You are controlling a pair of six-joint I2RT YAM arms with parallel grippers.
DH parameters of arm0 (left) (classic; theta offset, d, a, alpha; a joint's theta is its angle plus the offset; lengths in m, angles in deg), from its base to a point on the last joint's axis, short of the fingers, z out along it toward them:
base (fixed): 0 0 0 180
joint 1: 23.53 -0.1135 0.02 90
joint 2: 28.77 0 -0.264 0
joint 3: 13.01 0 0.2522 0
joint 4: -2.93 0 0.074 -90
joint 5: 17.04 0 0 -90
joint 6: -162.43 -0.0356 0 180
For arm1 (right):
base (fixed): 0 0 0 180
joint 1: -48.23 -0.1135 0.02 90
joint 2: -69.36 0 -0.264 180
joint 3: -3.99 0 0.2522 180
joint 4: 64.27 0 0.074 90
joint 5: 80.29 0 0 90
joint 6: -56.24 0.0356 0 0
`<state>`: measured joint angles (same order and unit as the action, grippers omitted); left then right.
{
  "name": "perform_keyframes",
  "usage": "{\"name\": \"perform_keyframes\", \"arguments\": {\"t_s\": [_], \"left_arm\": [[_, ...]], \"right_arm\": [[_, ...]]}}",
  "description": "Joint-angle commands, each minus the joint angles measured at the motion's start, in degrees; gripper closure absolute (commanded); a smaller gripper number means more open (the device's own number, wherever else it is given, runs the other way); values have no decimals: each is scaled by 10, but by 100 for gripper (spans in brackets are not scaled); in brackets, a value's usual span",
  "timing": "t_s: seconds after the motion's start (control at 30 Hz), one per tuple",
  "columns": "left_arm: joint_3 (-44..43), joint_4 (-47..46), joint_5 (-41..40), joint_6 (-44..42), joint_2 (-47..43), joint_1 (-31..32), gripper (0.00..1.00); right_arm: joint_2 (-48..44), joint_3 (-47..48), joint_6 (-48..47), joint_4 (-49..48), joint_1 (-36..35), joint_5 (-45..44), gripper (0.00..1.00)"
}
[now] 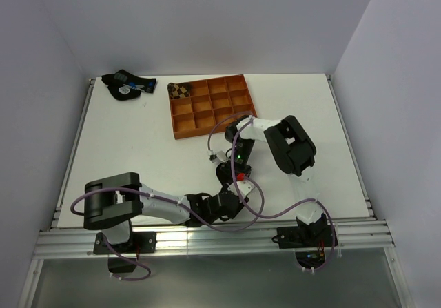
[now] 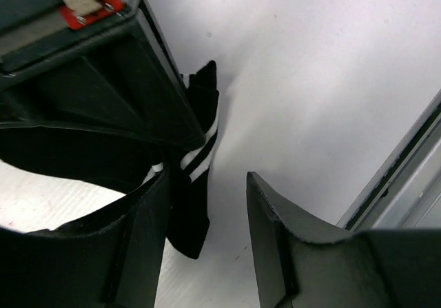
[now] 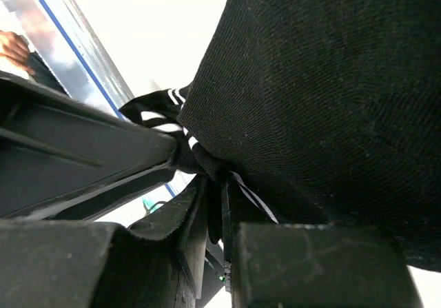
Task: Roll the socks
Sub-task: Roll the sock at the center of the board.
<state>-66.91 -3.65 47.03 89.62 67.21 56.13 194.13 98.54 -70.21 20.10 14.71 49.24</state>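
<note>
The black ankle sock (image 3: 324, 80) with white stripes is pinched at a bunched fold in my right gripper (image 3: 217, 182), which is shut on it. Its cloth fills much of the right half of that wrist view. In the left wrist view the same sock (image 2: 196, 149) hangs down just over the white table from the right gripper's fingers (image 2: 103, 87). Its lower tip lies against the inner side of my left finger (image 2: 141, 239). My left gripper (image 2: 207, 177) is open, with bare table showing in the gap. The brown-and-black argyle sock (image 1: 180, 89) sits bundled in the far-left corner compartment of the orange tray (image 1: 238, 118).
A dark sock bundle (image 1: 125, 86) with blue and white marks lies at the back left of the table. Both grippers (image 1: 231, 187) meet near the front middle, with cables looping around them. The table's metal front rail (image 2: 406, 163) runs close to the right of my left gripper.
</note>
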Motion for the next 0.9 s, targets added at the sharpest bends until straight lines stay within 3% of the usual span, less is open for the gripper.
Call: {"name": "perform_keyframes", "arguments": {"t_s": [0.0, 0.53, 0.63, 0.7, 0.8, 0.87], "left_arm": [[-13, -26, 33, -10, 10, -6, 48], [1, 4, 89, 44, 35, -60, 55], [-5, 13, 99, 49, 44, -61, 62], [-7, 19, 106, 54, 52, -61, 73], [-3, 20, 121, 64, 51, -62, 84], [5, 19, 141, 69, 46, -65, 90]], "right_arm": [[10, 16, -3, -8, 0, -10, 84], [13, 12, -16, -7, 5, 0, 84], [10, 9, -16, -9, 6, 1, 84], [6, 7, -15, -18, 6, 0, 83], [-17, -9, 1, -52, 9, -12, 70], [-50, -26, 11, -78, 12, -24, 53]]}}
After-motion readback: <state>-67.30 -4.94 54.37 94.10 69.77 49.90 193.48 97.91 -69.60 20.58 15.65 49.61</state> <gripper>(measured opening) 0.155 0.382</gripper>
